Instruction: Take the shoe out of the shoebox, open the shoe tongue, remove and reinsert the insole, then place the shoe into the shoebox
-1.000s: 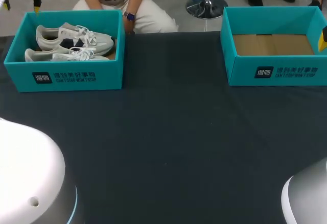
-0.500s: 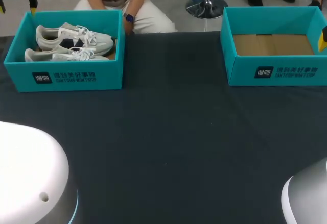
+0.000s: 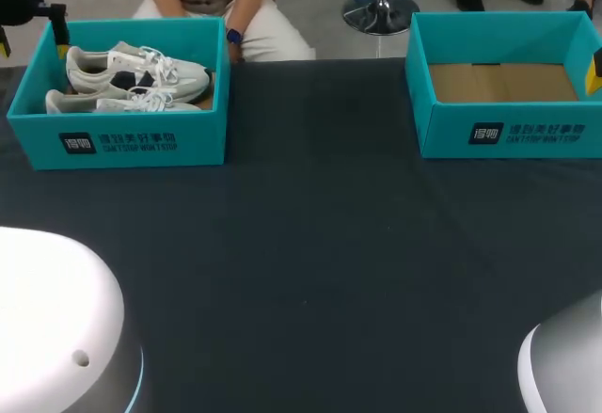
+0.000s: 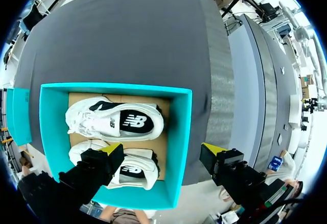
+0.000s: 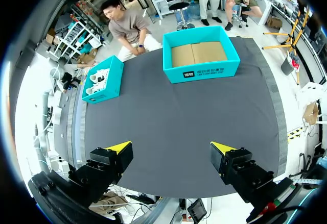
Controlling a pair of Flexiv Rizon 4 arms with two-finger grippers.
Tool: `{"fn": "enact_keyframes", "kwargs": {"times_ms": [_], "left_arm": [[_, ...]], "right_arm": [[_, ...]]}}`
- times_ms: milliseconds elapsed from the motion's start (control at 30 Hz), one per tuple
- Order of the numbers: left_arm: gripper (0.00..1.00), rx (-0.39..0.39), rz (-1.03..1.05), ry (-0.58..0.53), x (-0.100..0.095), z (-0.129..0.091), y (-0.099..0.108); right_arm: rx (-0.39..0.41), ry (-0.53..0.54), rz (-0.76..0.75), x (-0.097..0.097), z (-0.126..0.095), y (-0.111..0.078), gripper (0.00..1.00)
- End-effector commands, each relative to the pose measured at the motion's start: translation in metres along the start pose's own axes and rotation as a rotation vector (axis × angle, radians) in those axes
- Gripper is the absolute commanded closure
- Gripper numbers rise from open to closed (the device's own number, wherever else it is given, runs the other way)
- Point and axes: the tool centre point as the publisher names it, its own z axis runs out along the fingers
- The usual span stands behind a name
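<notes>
Teal shoebox [image 3: 132, 146] holds the pair of white shoes [image 3: 139, 69] side by side. Our left gripper [image 4: 162, 149] hangs over that box's left wall, fingers spread, grasping nothing. Our right gripper [image 5: 171, 146], likewise released, sits well apart from the box.

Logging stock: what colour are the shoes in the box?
The shoes are white with black side panels; clearest in the left wrist view.

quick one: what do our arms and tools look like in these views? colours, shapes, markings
The left tool and the right tool match: each has two blocky black fingers capped with bright yellow wedge tips. In the head view, the left arm is a smooth white dome with a thin light-blue ring at its edge. The right arm is a rounded pale grey shell.
</notes>
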Motion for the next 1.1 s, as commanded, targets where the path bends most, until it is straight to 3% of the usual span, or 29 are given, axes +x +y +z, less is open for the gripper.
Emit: {"fn": "enact_keyframes", "kwargs": {"times_ms": [33,633,933,1100], "left_arm": [[0.00,0.005,-0.001,0.009,-0.003,-0.002,0.002],[0.00,0.005,-0.001,0.009,-0.003,-0.002,0.002],[0.00,-0.040,-0.023,-0.099,0.001,0.012,-0.021],[0.00,-0.015,-0.018,-0.118,0.000,0.026,-0.029]], "right_arm": [[0.007,-0.002,0.001,0.001,-0.001,0.003,0.00],[0.007,-0.002,0.001,0.001,-0.001,0.003,0.00],[0.007,-0.002,0.001,0.001,-0.001,0.003,0.00],[0.007,-0.002,0.001,0.001,-0.001,0.003,0.00]]}}
